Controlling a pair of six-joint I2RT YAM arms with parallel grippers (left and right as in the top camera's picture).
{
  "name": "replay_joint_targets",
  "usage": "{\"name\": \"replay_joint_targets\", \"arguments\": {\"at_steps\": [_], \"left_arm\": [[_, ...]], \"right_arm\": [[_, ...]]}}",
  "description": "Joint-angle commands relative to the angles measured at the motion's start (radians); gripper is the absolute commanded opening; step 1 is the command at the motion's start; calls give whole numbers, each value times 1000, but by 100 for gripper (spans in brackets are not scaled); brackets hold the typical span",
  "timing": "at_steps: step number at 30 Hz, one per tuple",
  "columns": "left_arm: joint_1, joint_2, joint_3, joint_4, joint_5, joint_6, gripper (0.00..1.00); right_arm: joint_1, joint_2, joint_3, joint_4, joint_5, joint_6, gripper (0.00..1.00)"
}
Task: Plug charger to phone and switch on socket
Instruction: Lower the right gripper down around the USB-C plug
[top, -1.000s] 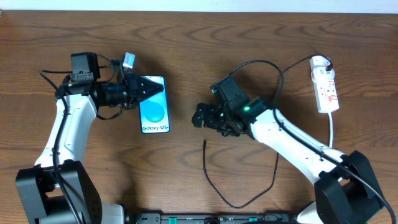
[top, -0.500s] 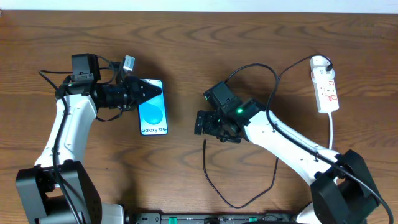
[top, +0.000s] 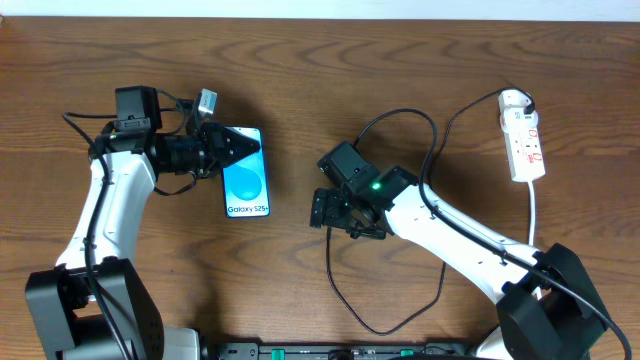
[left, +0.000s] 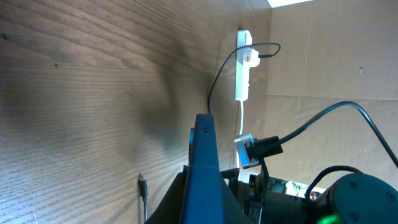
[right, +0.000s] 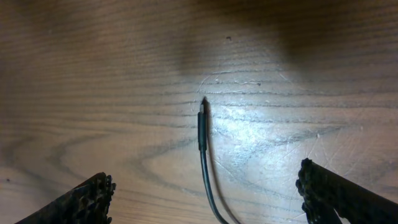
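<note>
The phone (top: 247, 182), blue screen up with "Galaxy S25+" on it, lies left of centre. My left gripper (top: 238, 145) is shut on its far end. In the left wrist view the phone (left: 204, 165) shows edge-on between the fingers. The charger is a thin black cable (top: 345, 300) looping over the table. Its small plug tip (top: 329, 231) lies free on the wood, just under my right gripper (top: 331, 210), which is open. In the right wrist view the tip (right: 202, 124) lies between the spread fingers (right: 208, 196). The white socket (top: 524, 135) lies at the far right, with the black plug at its far end.
The socket's thick white cord (top: 533, 210) runs toward the table's front behind my right arm. The black cable arcs over the wood between my right arm and the socket (left: 242, 68). Brown cardboard walls stand beyond the table in the left wrist view.
My right gripper has moved toward the front, and now sits over the cable's plug tip. The left gripper and the phone have hardly moved.
</note>
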Motion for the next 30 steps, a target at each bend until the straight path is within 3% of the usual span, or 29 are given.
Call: {"name": "replay_joint_targets", "arguments": {"at_steps": [1,19,30], "left_arm": [[5,-19,-2,-3,14,10,7],[5,-19,-2,-14,13,15,7],[5,-19,-2,-14,13,18,7]], "right_arm": [[8,5,18,1,26,21,93],[45,18,17,-46,93,40,92],[71,192,18,39,66,41,90]]}}
